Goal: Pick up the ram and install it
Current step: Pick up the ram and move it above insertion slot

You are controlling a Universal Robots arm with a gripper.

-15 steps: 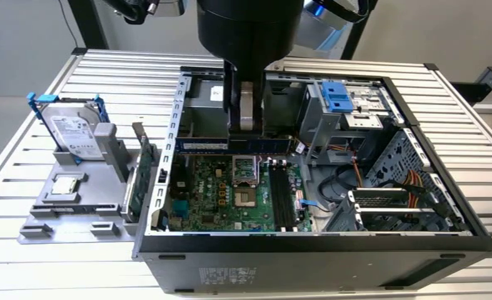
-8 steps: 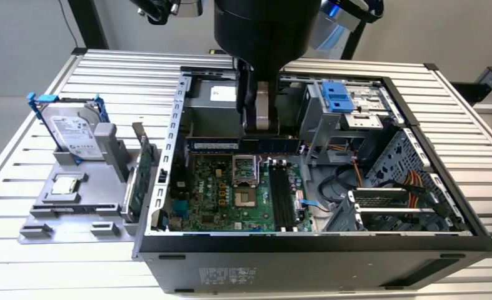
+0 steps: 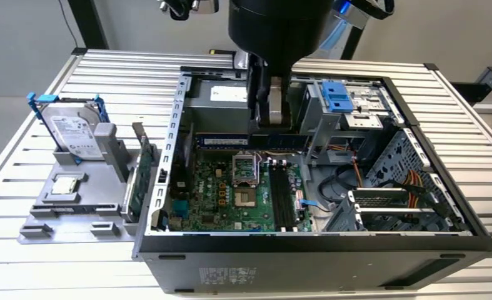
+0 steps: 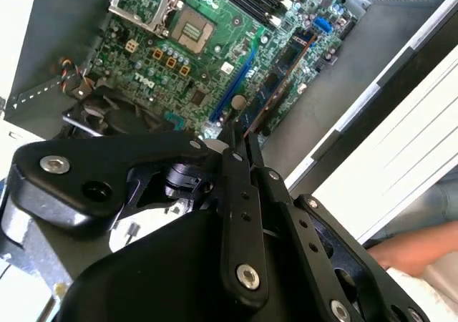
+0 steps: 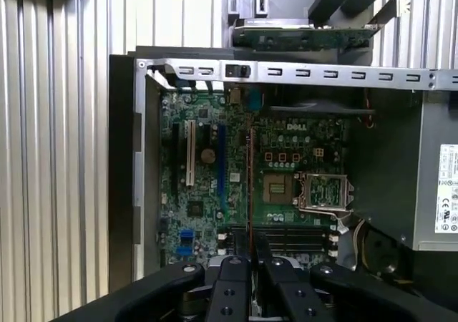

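Two-fingered pinch at the black metal tool (image 3: 271, 127): closed flat on both faces of the ram (image 3: 222, 141), a long, thin blue circuit-board stick with dark chips and a small white sticker. Grips the upper long edge only, probably to leave the lower contact edge bare for seating. Carries the stick on edge and level, hence a mere thin coppery line in the first wrist view. Hangs raised over the green, densely studded motherboard (image 5: 204, 215), just beside the square silver processor socket (image 5: 278, 187), on the side away from its hinged-open metal frame (image 5: 325, 191). Not yet seated: runs crosswise to the long black memory slots (image 5: 297, 240) along another side of the socket, clear of them. All of it inside the open dark grey sheet-metal computer case (image 3: 312, 262), laid on its side, apparently to turn the slots up toward the arm.

Well apart from the socket, beyond the case wall toward the exterior view's left: a grey moulded plastic fixture (image 3: 62, 215) on the ribbed aluminium tabletop (image 3: 120, 69). Props a silver hard drive (image 3: 69, 131) in a blue carrier and a green expansion card (image 3: 141, 169) upright, likely for easy edge grasps; cradles a small square silver processor chip (image 3: 66, 185) flat.
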